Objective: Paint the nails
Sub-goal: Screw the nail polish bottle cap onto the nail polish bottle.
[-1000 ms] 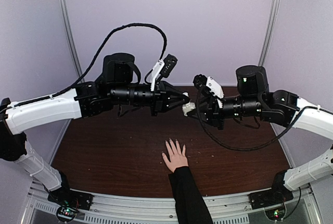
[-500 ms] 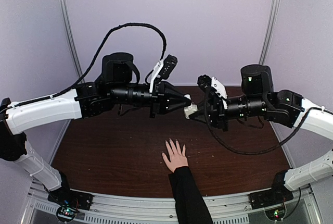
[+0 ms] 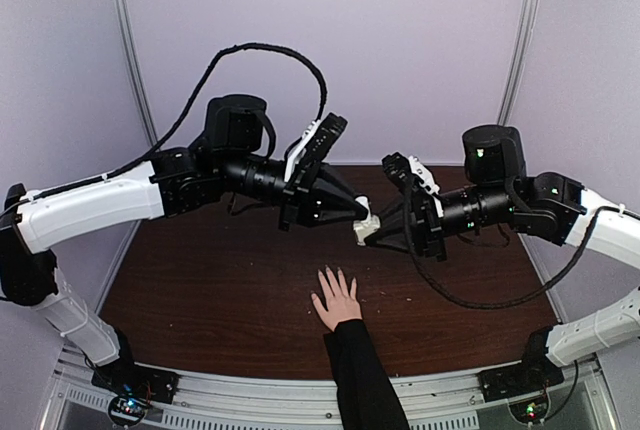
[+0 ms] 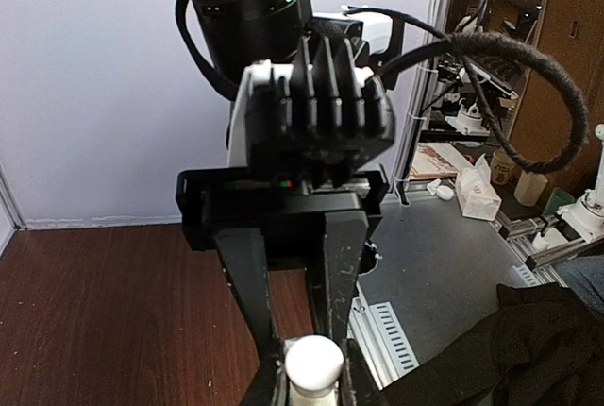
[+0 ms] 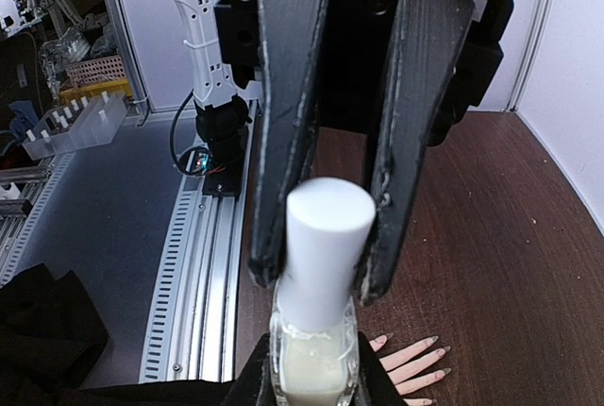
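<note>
A light-skinned hand [image 3: 337, 302] with a black sleeve [image 3: 362, 375] lies flat on the brown table, fingers spread. Its nails [image 5: 437, 340] look long and pale in the right wrist view and are too small to judge from above. Above the hand, my right gripper [image 3: 373, 235] is shut on the glass body of a small clear bottle [image 5: 311, 359]. My left gripper [image 3: 361, 213] meets it from the left, and its fingers [image 5: 283, 123] are closed around the white cap [image 5: 326, 236]. The cap's round end [image 4: 313, 363] also shows between the left jaws.
The brown table [image 3: 200, 290] is walled at the back and sides. A metal rail [image 3: 300, 392] runs along the near edge. A black cable [image 3: 250, 55] loops above the left arm. Both arms hang over the middle of the table.
The right gripper carried the bottle slightly toward the near edge. The left gripper followed, tilted downward, and now has its fingers around the cap.
</note>
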Robot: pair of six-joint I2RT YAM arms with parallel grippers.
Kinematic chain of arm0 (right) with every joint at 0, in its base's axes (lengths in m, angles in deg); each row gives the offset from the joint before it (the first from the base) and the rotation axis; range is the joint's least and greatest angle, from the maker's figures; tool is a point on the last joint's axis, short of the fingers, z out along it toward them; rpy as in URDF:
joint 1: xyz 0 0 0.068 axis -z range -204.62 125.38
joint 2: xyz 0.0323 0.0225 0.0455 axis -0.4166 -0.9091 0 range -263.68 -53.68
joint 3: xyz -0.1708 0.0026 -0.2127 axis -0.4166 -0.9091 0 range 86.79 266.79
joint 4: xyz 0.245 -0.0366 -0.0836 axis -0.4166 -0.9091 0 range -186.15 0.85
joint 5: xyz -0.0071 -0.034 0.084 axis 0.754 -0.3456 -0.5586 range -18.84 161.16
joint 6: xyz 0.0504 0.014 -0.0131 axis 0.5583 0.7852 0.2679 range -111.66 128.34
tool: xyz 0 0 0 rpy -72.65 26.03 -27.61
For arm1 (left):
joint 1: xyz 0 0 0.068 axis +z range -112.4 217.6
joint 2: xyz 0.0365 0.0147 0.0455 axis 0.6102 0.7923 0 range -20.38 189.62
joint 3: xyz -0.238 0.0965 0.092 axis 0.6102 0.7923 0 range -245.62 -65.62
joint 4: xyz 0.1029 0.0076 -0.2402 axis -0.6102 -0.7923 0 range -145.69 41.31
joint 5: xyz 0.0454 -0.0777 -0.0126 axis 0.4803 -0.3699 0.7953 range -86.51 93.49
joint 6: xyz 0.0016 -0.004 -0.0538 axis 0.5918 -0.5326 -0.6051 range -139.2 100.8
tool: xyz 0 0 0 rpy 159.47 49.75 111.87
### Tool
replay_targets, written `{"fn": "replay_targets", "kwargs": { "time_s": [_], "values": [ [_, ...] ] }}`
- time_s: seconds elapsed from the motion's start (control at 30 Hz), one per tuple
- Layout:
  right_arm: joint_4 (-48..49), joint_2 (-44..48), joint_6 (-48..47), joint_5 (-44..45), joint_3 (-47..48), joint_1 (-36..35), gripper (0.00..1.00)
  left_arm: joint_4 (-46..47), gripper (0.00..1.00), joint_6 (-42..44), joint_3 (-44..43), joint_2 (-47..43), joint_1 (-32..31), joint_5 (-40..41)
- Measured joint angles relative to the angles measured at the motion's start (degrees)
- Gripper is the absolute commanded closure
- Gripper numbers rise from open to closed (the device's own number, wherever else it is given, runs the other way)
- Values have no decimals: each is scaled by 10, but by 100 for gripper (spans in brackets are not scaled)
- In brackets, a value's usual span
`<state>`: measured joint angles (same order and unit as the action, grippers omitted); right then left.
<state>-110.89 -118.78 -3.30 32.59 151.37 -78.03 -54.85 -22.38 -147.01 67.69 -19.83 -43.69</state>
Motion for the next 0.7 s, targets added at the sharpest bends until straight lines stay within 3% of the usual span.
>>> {"fn": "replay_targets", "kwargs": {
  "time_s": [0.37,0.53,0.7],
  "values": [
    [33,3,-4,-3,1,-1,100,-22,57,-3,-6,7,12,-31],
    [57,3,-4,4,1,-1,100,-35,32,-7,-5,3,18,-13],
    [65,5,-2,46,1,-1,100,-39,31,-10,17,-35,19,38]
  ]
}}
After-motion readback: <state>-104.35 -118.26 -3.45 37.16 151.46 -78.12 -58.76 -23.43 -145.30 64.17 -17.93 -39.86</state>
